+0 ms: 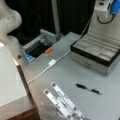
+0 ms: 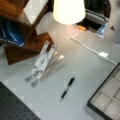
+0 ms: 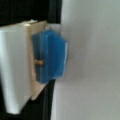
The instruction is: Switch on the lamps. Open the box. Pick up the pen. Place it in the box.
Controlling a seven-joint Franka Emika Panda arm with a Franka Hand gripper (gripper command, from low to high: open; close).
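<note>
At a front view's top right I've got the gripper [image 1: 110, 10] up by the raised lid; grip state I can't tell. Box [image 1: 96, 53] is open, pen [image 1: 88, 89] on the table [image 1: 62, 72] nearby, lamp [image 2: 68, 11] lit.

The open black-rimmed, silver-sided box [image 2: 107, 100] is cut off at a front view's right and bottom edges. The glowing white lampshade [image 2: 68, 10] loses its top. The gripper's blue-padded fingers [image 1: 115, 6] run off the top corner.
</note>
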